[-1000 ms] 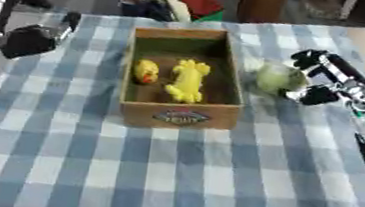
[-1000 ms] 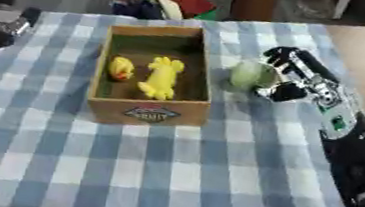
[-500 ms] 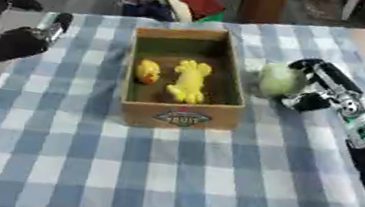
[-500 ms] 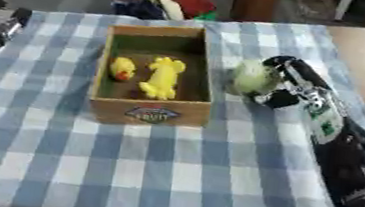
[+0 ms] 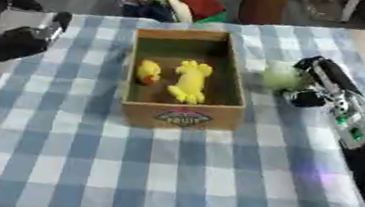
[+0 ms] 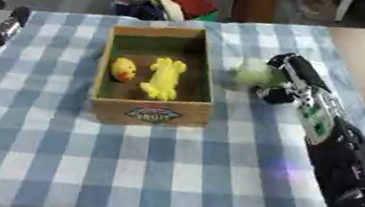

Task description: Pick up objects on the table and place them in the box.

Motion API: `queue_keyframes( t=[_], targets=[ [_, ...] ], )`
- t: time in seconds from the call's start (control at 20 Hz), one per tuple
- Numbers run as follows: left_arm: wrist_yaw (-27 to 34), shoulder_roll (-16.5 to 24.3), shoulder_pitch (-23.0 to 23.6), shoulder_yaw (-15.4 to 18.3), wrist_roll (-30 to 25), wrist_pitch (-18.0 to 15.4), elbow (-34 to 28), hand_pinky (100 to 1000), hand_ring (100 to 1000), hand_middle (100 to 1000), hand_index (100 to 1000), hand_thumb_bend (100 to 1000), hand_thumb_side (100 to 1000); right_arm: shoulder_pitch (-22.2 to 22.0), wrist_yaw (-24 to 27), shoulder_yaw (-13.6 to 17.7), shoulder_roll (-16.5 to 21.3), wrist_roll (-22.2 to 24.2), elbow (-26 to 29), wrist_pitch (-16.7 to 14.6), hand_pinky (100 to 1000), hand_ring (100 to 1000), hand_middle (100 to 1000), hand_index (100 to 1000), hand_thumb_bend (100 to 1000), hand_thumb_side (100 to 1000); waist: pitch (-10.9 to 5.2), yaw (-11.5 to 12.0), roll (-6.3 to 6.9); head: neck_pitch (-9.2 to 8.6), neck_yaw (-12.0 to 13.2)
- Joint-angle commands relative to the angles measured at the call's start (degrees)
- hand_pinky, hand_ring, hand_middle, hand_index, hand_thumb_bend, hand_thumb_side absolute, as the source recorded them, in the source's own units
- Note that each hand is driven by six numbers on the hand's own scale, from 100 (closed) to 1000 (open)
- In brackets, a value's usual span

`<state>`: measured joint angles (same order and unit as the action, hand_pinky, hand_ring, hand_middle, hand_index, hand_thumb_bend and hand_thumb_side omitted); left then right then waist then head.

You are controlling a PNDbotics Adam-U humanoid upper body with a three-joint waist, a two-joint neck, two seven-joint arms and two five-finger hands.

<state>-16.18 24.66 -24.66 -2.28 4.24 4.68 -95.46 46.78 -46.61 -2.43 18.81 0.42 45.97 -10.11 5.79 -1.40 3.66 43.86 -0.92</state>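
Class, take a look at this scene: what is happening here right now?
A humanoid robot is clearing a checked tablecloth into a cardboard box. Two yellow toys already lie inside the box. The right hand is at a pale green round object just right of the box, with its fingers beside it; the object is not yet in the box. The left hand is off at the left edge, away from the box.
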Motion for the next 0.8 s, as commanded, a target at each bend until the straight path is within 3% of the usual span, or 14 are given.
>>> queue_keyframes(
  t=[0.05,0.45,0.8],
  targets=[
    [0.4,0.7,-0.5,0.7,0.1,-0.1,-0.9,718,598,620,749,428,243,1.5,2.5,-0.8,0.9,-0.3,4.7,-0.6,580,542,296,373,115,100,-0.71,0.0,-0.25,0.26,-0.2],
    [0.7,0.4,-0.5,0.5,-0.6,-0.3,-1.2,719,598,621,748,426,246,4.5,9.2,-4.9,-0.7,6.4,14.2,-2.6,603,563,319,397,127,100,-0.91,0.1,-0.25,0.26,-0.7],
    [0.8,-0.1,-0.5,0.0,-1.3,-0.5,-1.2,719,599,621,748,425,247,7.6,8.0,-6.7,-5.7,12.5,11.0,-5.7,615,570,337,417,132,100,-1.24,1.0,-0.27,0.26,-1.7]
  ],
)
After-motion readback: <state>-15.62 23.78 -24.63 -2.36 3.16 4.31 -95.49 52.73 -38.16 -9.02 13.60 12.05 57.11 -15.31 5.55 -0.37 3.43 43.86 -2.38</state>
